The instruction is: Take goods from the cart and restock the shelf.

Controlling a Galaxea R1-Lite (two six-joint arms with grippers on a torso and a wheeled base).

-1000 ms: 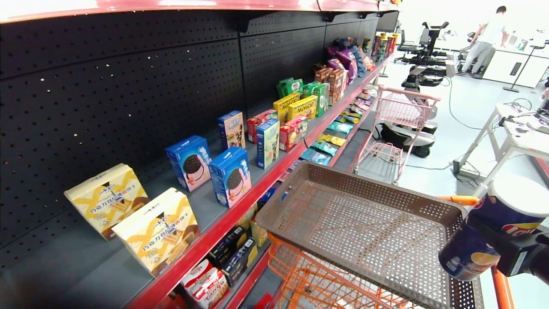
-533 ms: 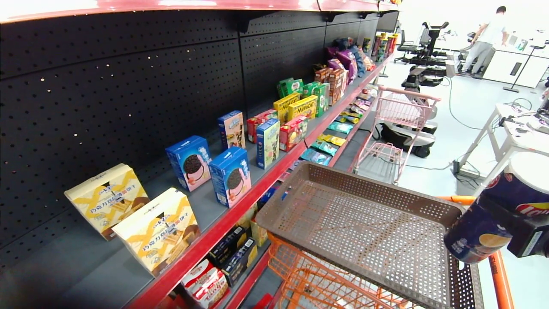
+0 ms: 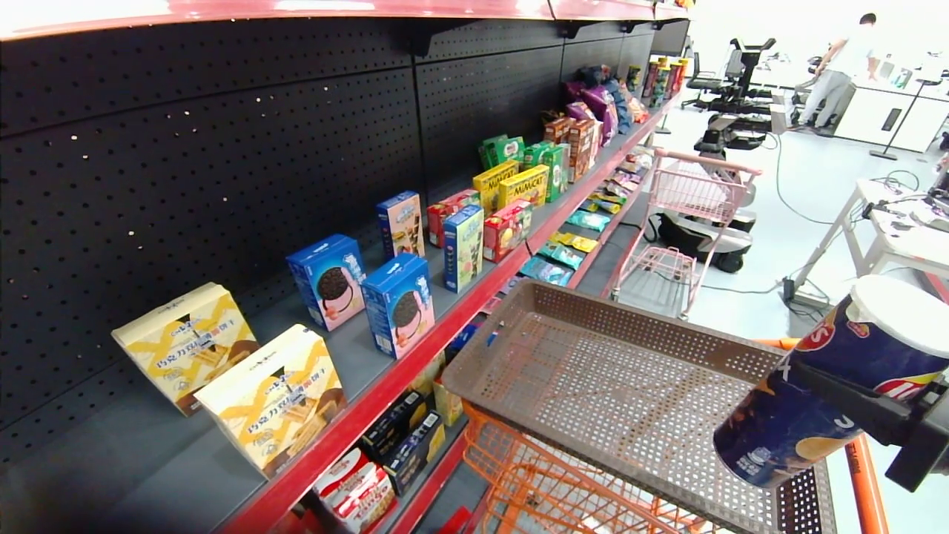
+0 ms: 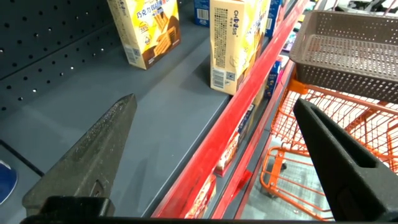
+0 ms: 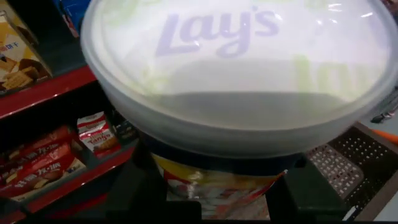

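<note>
The right hand [image 3: 852, 393] is clenched around a tilted dark-blue chip canister [image 3: 786, 437] with a white lid. Just beneath it is a corner of the perforated brown tray [image 3: 593, 386] atop the orange cart [image 3: 534, 475]. The left hand [image 4: 214, 102] is released, its fingers spread above the grey shelf [image 4: 155, 143]. A yellow biscuit box [image 4: 233, 37] stands ahead of it.

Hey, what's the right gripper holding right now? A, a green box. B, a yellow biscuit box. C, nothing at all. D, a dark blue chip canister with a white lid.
D: the right gripper is clamped around a tilted, dark blue chip canister with a white lid, beside the cart's brown tray.
</note>
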